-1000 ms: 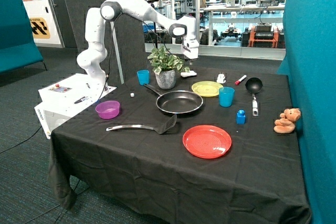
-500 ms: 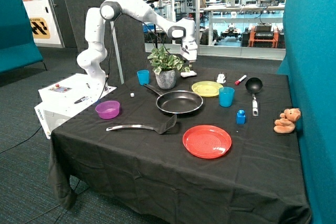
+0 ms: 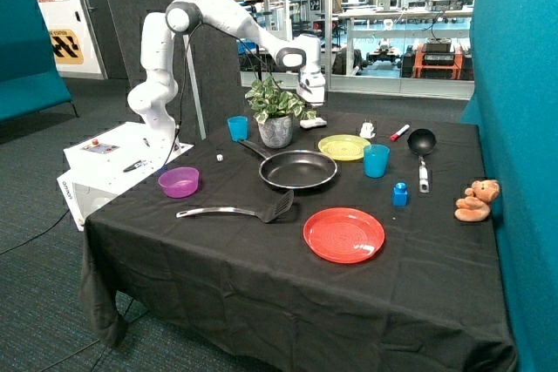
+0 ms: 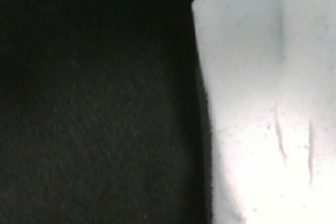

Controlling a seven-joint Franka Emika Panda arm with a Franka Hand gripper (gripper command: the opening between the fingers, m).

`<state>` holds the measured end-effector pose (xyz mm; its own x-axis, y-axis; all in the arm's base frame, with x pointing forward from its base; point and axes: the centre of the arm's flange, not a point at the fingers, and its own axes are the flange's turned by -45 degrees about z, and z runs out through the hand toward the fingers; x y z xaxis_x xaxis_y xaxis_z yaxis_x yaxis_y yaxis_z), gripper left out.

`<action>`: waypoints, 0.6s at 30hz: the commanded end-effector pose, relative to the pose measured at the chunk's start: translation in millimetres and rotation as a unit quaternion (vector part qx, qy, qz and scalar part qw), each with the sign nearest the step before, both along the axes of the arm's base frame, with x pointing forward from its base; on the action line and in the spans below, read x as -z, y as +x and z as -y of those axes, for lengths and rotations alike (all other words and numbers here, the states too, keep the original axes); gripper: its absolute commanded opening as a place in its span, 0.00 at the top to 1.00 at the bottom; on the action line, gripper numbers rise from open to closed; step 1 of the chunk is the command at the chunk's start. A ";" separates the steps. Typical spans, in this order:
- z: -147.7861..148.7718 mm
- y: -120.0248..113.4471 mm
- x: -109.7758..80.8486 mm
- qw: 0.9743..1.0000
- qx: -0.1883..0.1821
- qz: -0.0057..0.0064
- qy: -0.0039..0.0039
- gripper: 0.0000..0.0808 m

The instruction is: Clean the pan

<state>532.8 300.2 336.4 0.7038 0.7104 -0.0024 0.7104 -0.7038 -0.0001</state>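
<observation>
The pan [image 3: 298, 169] is a round black frying pan with a shiny rim, in the middle of the black-clothed table, its handle pointing toward the plant. It holds nothing that I can see. My gripper [image 3: 313, 112] is at the back of the table behind the pan, low over a small white thing [image 3: 313, 123] that lies beside the plant pot. The wrist view shows this white thing [image 4: 268, 119] very close up on the black cloth [image 4: 94, 108]. No part of the gripper shows in the wrist view.
A potted plant [image 3: 275, 119] and a blue cup [image 3: 237, 128] stand behind the pan. A yellow plate [image 3: 343, 146], another blue cup [image 3: 376, 160], a small ladle-like pan [image 3: 422, 144], a red plate [image 3: 343, 234], a black spatula [image 3: 240, 211] and a purple bowl [image 3: 179, 182] surround it.
The gripper has come down and shifted a little toward the plant, ending just over the white thing. Nothing on the table has moved.
</observation>
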 end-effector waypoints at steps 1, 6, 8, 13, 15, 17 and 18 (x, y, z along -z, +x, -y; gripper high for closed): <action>0.2 -5.8 9.3 1.000 -0.005 0.001 0.001 0.00; 0.2 -6.6 15.8 1.000 -0.003 0.001 0.001 0.00; 0.2 -6.4 19.0 1.000 -0.005 0.001 0.001 0.00; 0.2 -6.2 25.1 1.000 -0.002 0.001 0.001 0.00; 0.2 -6.5 26.3 1.000 -0.004 0.001 0.001 0.00; 0.2 -7.0 28.0 1.000 -0.005 0.001 0.001 0.00; 0.2 -7.2 28.9 1.000 -0.004 0.001 0.001 0.00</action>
